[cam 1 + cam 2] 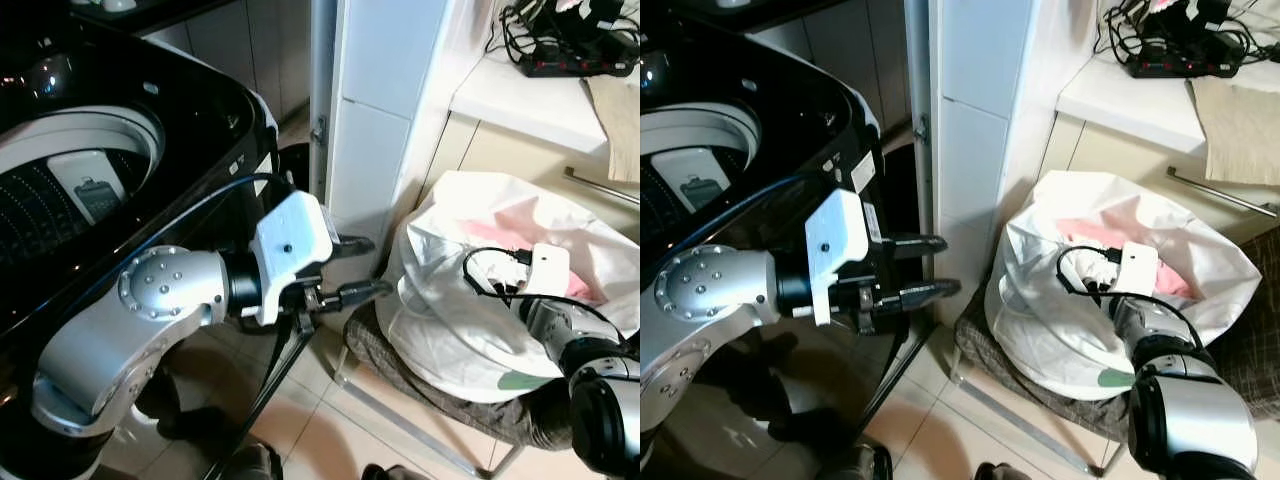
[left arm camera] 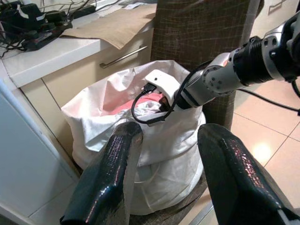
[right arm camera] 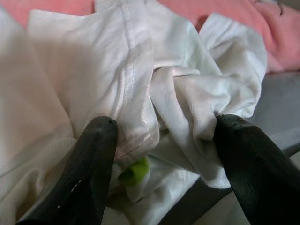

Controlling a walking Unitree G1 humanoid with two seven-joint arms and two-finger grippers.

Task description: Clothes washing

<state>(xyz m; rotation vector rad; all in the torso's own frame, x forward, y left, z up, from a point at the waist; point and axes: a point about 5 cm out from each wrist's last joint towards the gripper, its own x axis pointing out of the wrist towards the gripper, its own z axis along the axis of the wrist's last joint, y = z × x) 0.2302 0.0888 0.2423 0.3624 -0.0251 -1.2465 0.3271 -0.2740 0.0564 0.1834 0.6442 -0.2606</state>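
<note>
A white laundry bag (image 1: 470, 320) sits on a low seat at the right, with pink cloth (image 1: 510, 225) showing in its mouth. My right gripper (image 3: 166, 126) reaches down into the bag and is open. Its two fingers stand on either side of a bunched white garment (image 3: 140, 70), and pink cloth (image 3: 225, 11) lies behind. My left gripper (image 1: 370, 267) is open and holds nothing. It hangs in front of the black top-loading washing machine (image 1: 200, 110) and points at the bag. The machine's drum (image 1: 70, 190) is open at the far left.
A white cabinet panel (image 1: 385, 110) stands between the machine and the bag. The counter (image 1: 520, 100) above carries a power strip with cables (image 1: 570, 50) and a beige cloth (image 1: 615, 120). A brown cushioned seat (image 1: 440, 390) holds the bag above the tiled floor (image 1: 330, 430).
</note>
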